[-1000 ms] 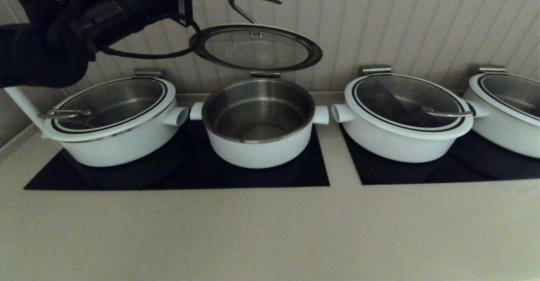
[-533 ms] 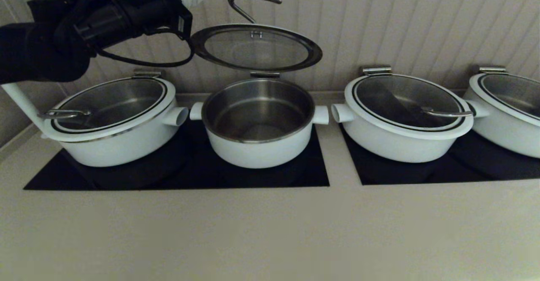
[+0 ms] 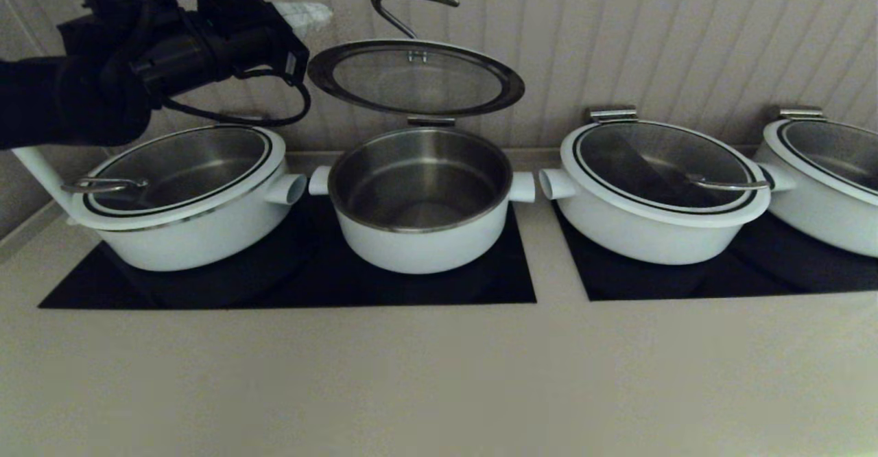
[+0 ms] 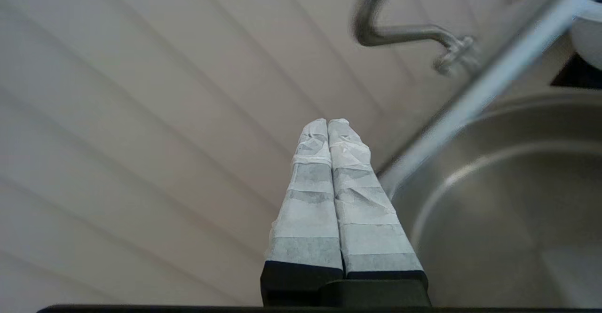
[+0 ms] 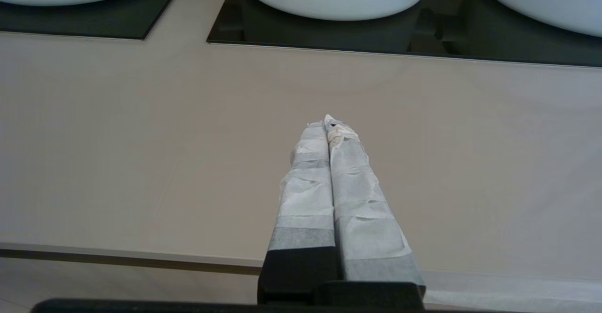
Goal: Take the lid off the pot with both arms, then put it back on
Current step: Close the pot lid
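Note:
The lid (image 3: 415, 79) stands raised above the pot (image 3: 420, 237), tilted up on its hinge tab at the pot's back rim, with its steel bar handle (image 3: 405, 1) on top. Nothing holds it. The pot is open and its steel inside is bare. My left gripper (image 3: 322, 12) is shut and empty, high by the wall, just left of the lid's left edge. In the left wrist view the left gripper (image 4: 329, 122) is beside the lid's rim (image 4: 470, 97), apart from it. My right gripper (image 5: 329, 121) is shut and empty above the beige counter, out of the head view.
Wider white pots with closed lids stand left (image 3: 185, 196), right (image 3: 658, 182) and far right (image 3: 823, 176) of the pot. They sit on black cooktops (image 3: 274, 285) set in a beige counter (image 3: 439, 375). A panelled wall runs close behind.
My left gripper has come down and its pale tip now shows beside the lid's left edge. The lid and pot have not moved.

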